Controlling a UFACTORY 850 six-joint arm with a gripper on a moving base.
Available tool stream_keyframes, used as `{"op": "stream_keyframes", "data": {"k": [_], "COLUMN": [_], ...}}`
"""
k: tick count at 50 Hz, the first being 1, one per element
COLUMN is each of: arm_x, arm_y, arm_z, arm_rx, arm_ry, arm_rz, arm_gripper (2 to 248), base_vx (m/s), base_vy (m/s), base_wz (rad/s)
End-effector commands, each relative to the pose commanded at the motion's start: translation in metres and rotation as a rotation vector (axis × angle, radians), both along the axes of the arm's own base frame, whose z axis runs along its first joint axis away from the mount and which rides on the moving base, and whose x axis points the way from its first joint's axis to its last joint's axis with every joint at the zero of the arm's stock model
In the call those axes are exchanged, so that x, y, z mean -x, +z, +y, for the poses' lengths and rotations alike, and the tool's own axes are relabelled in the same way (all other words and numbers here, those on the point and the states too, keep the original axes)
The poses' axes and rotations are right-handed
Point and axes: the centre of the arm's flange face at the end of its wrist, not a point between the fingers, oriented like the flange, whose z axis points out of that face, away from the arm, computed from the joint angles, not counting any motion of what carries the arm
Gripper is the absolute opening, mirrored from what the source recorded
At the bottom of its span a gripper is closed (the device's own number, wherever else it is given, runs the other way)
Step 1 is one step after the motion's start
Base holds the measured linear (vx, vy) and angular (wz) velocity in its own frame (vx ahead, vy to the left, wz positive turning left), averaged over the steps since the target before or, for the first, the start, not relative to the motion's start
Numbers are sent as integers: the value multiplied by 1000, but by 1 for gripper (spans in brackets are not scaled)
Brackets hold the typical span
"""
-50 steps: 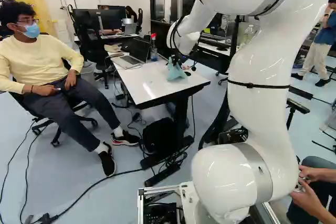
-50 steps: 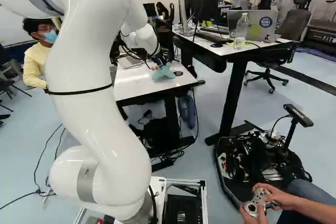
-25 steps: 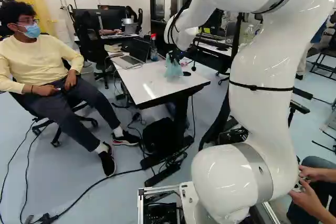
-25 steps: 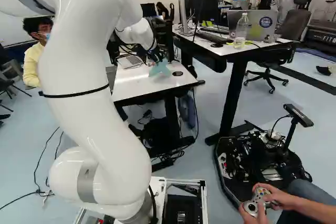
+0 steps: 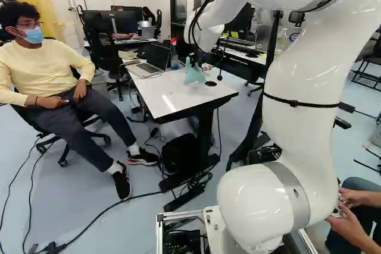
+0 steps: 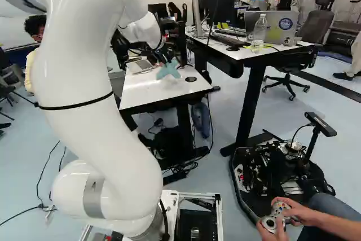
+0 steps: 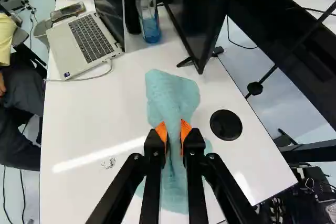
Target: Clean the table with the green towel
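In the left base view, the white arm reaches over the table to the right of the laptop; its claw points down, so the green towel can get at the table top; the towel is on the robot's side of the laptop, and the bottle is just beside the laptop's screen, likely out of the way of a wipe.

In the right base view, the towel spreads out under the claw, to the right of the laptop; a wide towel should rub more table at one go; I can't tell how hard it presses.

In the wrist view, the claw is closed around a bunch of towel, its orange pads squeezing from two sides, with only the cloth's thickness between them; it has the middle, maybe so both ends can wipe; the black disc is farther from the laptop than the towel is; a small dark squiggle is on the robot's side of the laptop, away from the cloth, so it looks like the next bit to wipe; going too near the laptop could snag its cord.
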Motion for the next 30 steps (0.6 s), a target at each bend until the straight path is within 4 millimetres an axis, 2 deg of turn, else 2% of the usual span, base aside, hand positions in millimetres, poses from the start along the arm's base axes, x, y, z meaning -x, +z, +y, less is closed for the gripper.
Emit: {"op": "stream_keyframes", "data": {"k": [19, 30], "arm_x": [10, 23], "arm_y": [20, 33], "arm_z": [13, 23], "arm_rx": [0, -1], "arm_ry": [24, 44], "arm_rz": [4, -6], "arm_gripper": [50, 50], "base_vx": [0, 0], "base_vy": [0, 0], "base_wz": [0, 0]}}
